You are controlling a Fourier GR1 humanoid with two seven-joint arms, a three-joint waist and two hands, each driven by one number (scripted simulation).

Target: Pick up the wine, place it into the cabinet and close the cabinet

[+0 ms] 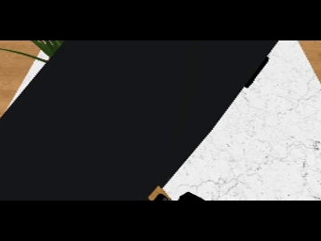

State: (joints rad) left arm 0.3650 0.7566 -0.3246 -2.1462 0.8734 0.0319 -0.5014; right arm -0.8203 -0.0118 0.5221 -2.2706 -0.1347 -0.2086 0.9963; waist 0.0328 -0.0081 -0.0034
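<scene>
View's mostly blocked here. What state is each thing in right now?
Dark panel: tilted, covers most of the view; cannot tell what it is.
Counter: shows mostly at the right, beside the panel.
Plant: only leaf tips show, top left.
Tan piece: at the lower edge, mostly hidden; cannot identify.
Wine: not seen.
Robot hand: neither can be made out.

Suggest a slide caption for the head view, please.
Large black shape covers most of the white marble counter; plant leaves peek in top left.
</scene>
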